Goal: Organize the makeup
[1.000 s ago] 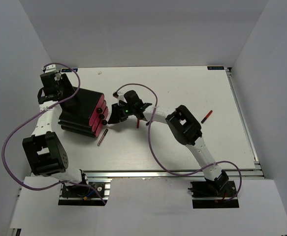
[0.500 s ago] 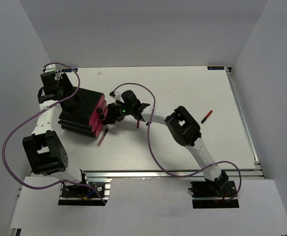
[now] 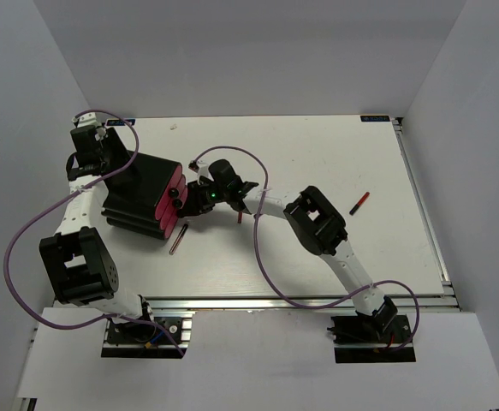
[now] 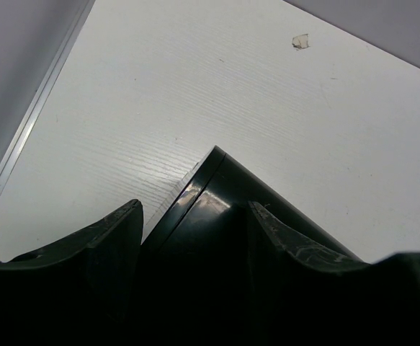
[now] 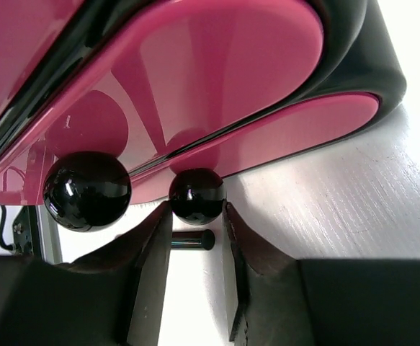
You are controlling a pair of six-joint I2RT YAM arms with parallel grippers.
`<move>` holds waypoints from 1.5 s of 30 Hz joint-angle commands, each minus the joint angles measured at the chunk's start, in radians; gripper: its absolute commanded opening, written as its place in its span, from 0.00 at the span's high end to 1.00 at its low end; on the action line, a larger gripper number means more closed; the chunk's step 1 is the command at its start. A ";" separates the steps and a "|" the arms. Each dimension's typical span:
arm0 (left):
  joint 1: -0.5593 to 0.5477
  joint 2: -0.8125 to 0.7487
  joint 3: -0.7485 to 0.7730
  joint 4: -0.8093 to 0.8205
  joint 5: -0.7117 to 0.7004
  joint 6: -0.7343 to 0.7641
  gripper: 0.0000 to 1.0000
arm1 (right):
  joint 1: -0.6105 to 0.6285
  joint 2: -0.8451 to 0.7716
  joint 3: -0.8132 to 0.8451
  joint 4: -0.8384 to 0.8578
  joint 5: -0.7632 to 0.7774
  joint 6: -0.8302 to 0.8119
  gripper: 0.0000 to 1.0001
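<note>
Landmark for all positions: the black box (image 3: 133,193), with its pink drawer fronts (image 3: 170,204) turned toward your right arm.

Makeup, read from the overhead view. Three pieces lie out on the white table (image 3: 317,145), all on the drawer side of the box.
- Dark stick (image 3: 177,238): slim, reddish-brown along its length. It lies just off the box's near drawer-side corner, apart from the box and at a slant. Your right wrist camera catches it end-on as a dark rounded tip on the table under the knobs.
- Short red piece (image 3: 240,217): near the box and a little past the knobs. The right arm partly covers it, so you cannot tell its shape.
- Red stick (image 3: 359,202): red body with a black end, slanted. It is well apart from the box and is the farthest of the three.

Right gripper (image 5: 197,209): the fingers are drawn in on the small knob (image 5: 197,196) of the lowest pink drawer. One tip sits against each side of the knob, pinching it. The neighbouring knob (image 5: 87,190) is outside the fingers and untouched.

Left gripper (image 4: 194,207): at the back of the box, on the side away from the drawers. Its fingers are spread wide with the box's glossy black corner between them. You cannot tell whether they press on the box or only flank it.
</note>
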State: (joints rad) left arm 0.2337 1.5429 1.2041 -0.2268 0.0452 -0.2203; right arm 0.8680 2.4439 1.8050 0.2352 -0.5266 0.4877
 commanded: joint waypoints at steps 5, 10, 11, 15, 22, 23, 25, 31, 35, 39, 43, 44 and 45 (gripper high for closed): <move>-0.027 0.069 -0.067 -0.270 0.133 -0.060 0.32 | -0.012 -0.062 -0.065 0.065 0.007 -0.031 0.81; -0.017 0.068 -0.075 -0.270 0.130 -0.062 0.32 | -0.035 -0.140 -0.180 0.102 0.010 -0.035 0.82; -0.016 0.066 -0.077 -0.270 0.127 -0.062 0.32 | -0.037 -0.155 -0.208 0.111 0.010 -0.037 0.83; -0.013 0.060 -0.084 -0.269 0.128 -0.063 0.32 | -0.041 -0.194 -0.260 0.128 0.011 -0.034 0.83; -0.005 0.056 -0.087 -0.269 0.134 -0.067 0.32 | -0.047 -0.226 -0.302 0.147 -0.010 -0.034 0.72; -0.005 0.054 -0.087 -0.270 0.134 -0.067 0.32 | -0.046 -0.220 -0.296 0.147 -0.019 -0.031 0.57; -0.005 0.056 -0.089 -0.270 0.134 -0.067 0.32 | -0.040 -0.206 -0.254 0.130 -0.030 -0.031 0.44; -0.002 0.060 -0.084 -0.267 0.147 -0.073 0.31 | -0.023 -0.115 -0.112 0.061 -0.041 -0.038 0.36; -0.004 0.065 -0.083 -0.264 0.151 -0.076 0.31 | -0.014 -0.068 -0.047 0.046 -0.038 -0.043 0.37; -0.002 0.066 -0.087 -0.263 0.150 -0.074 0.31 | -0.011 -0.052 -0.041 0.036 -0.029 -0.038 0.38; -0.002 0.074 -0.094 -0.256 0.151 -0.077 0.31 | -0.011 -0.048 -0.045 0.027 -0.026 -0.043 0.39; -0.002 0.077 -0.092 -0.256 0.151 -0.077 0.31 | -0.011 -0.045 -0.042 0.027 -0.024 -0.043 0.39; -0.004 0.077 -0.092 -0.255 0.151 -0.077 0.31 | -0.011 -0.043 -0.033 0.027 -0.024 -0.043 0.39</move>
State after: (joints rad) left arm 0.2535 1.5471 1.1923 -0.2100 0.0986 -0.2672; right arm 0.8551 2.3932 1.7321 0.2600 -0.5602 0.4599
